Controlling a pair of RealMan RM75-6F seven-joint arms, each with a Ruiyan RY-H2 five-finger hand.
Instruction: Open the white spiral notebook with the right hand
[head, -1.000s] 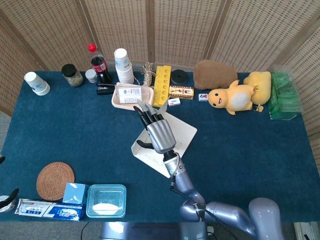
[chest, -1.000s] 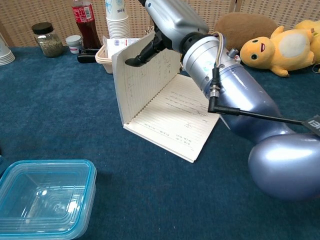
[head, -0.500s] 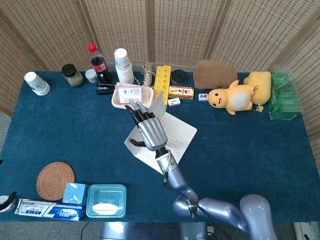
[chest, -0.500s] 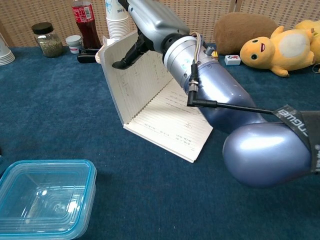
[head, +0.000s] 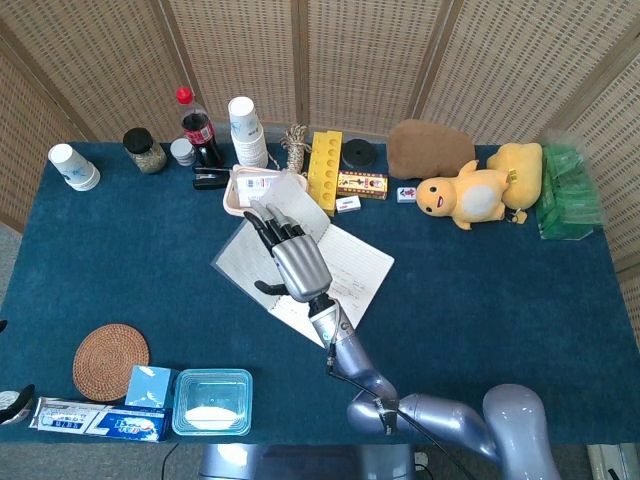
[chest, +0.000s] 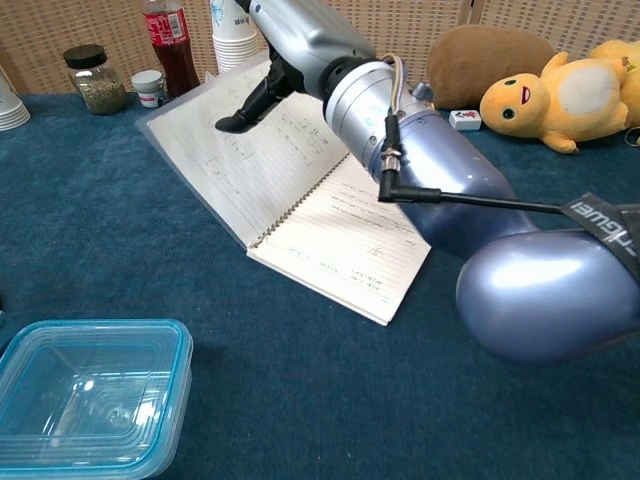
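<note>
The white spiral notebook (head: 352, 268) lies open in the middle of the blue table, with handwritten lined pages showing. Its left leaf (chest: 225, 155) slopes low to the left, its far edge by the cream tray (head: 236, 196). The right leaf (chest: 350, 235) lies flat. My right hand (head: 293, 255) stretches over the left leaf with fingers straight and spread and the thumb (chest: 238, 118) sticking out to the left. It holds nothing. Whether the fingertips touch the paper is hidden in the chest view. My left hand's fingertips show at the left edge.
Behind the notebook stand a stack of paper cups (head: 246, 125), a cola bottle (head: 198, 128), a black stapler (head: 210, 180) and a yellow box (head: 323, 170). A yellow plush (head: 470, 195) lies at the right. A clear lidded container (chest: 85, 405) and a woven coaster (head: 110, 360) sit front left.
The left leaf has swung from upright down to the left, almost flat. My right hand has followed it leftward, fingers still spread.
</note>
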